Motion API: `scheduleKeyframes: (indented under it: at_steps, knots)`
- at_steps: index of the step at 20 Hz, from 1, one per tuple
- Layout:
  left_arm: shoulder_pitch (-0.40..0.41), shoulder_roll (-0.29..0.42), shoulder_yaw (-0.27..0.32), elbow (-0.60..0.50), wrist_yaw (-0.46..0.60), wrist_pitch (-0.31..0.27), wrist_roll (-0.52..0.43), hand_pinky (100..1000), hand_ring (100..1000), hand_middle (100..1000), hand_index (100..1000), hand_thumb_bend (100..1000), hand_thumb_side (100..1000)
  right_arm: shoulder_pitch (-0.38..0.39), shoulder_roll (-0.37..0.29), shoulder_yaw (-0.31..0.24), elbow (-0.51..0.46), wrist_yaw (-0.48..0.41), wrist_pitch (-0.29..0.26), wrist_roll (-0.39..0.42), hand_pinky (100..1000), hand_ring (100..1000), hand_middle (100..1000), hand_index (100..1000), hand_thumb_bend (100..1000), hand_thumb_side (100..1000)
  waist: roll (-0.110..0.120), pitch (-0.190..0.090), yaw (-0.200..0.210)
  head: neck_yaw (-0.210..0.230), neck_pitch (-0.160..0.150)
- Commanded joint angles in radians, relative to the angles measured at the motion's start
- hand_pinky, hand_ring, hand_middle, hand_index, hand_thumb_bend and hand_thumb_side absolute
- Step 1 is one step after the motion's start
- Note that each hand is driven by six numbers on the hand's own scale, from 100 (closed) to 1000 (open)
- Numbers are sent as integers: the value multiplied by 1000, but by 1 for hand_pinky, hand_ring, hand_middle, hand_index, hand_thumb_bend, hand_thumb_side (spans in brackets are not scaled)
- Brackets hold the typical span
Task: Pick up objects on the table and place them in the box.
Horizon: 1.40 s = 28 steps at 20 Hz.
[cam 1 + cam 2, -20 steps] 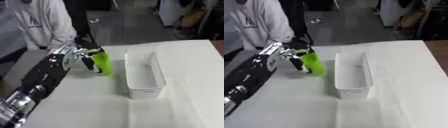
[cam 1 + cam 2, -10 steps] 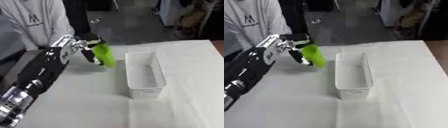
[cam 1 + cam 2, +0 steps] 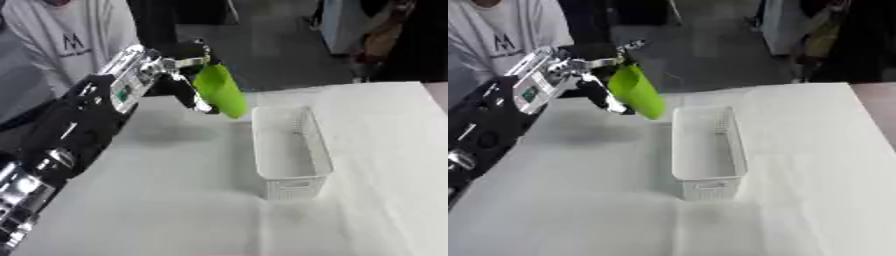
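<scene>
Just left of the box [image 3: 289, 150], above its far corner and off the table [image 3: 175, 200], hangs a green cup [image 3: 219, 91], tilted, with the left hand [image 3: 171, 75] curled round its upper part. It looks like thin plastic: light, fairly stiff, smooth enough to slip, unlikely to break if dropped in. Holding it across the body near the rim, as now, seems the sensible grip. I count one cup, one box, white and perforated, and nothing else lying on the table near it. Inside, the box looks empty. One hand shows; the right is out of sight.
</scene>
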Motion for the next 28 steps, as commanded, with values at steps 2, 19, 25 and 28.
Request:
scheduleKeyframes:
  at_steps: [2, 19, 25, 28]
  knots:
    - [-23, 45, -6, -79, 71, 16, -7, 100, 100, 372, 476, 399, 352, -4, -18, -9, -10, 6, 1, 1, 307, 455, 539, 671, 154, 622, -3, -17, 3, 0, -4]
    - [-41, -12, -103, -181, 192, -16, -25, 100, 105, 367, 484, 368, 382, -20, -7, -8, -10, -2, 12, 1, 308, 456, 539, 671, 152, 623, 2, -16, -16, 18, -12]
    - [-43, -42, -121, -146, 171, -42, -12, 100, 121, 373, 489, 376, 382, -31, -3, -10, -10, -12, 16, 3, 307, 455, 538, 670, 153, 622, 5, -14, -25, 20, -12]
    - [-47, -58, -120, -122, 163, -52, 0, 100, 130, 380, 495, 376, 389, -35, -2, -10, -10, -15, 18, 5, 307, 455, 539, 671, 153, 622, 6, -14, -28, 20, -12]
